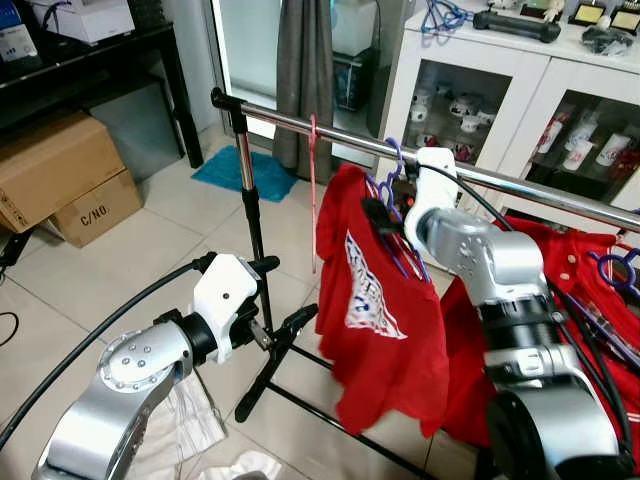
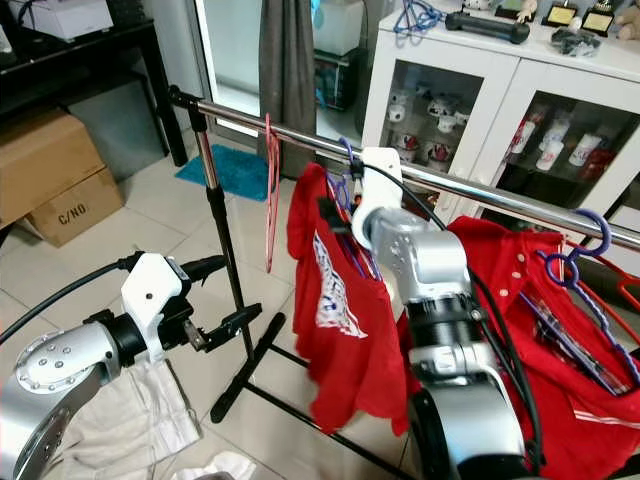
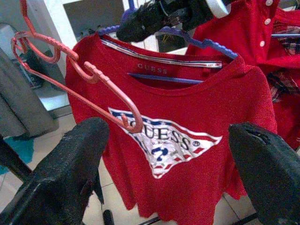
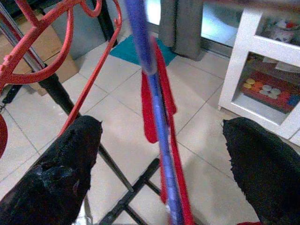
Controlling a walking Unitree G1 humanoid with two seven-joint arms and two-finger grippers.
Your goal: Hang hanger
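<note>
Nearest, low on the left: left gripper (image 1: 285, 333), black fingers (image 3: 70, 164) spread wide and empty, aimed at the red printed T-shirt (image 1: 375, 320) from beside the black upright post of the clothes rack (image 1: 255, 250). Crumpled white cloth (image 1: 190, 420) on the tiled floor (image 1: 130, 270) beneath that arm.

Higher and to the right: right gripper (image 1: 385, 225) raised against the collar of the red T-shirt, just under the shiny chrome rail (image 1: 300, 125). Fingers (image 4: 56, 173) parted, with the blue plastic hanger (image 4: 157, 122) running between them; contact with it impossible to judge. Hanger's hook (image 1: 393, 155) at the rail, red T-shirt draped on it.

Thin pink plastic hanger (image 1: 313, 190) dangling empty from the rail, left of the shirt. More red garments (image 1: 590, 290) heaped to the right, on another blue hanger (image 1: 615, 270). Behind: white glass-fronted cabinet (image 1: 520, 110), cardboard boxes (image 1: 60, 175), teal mat (image 1: 245, 170).
</note>
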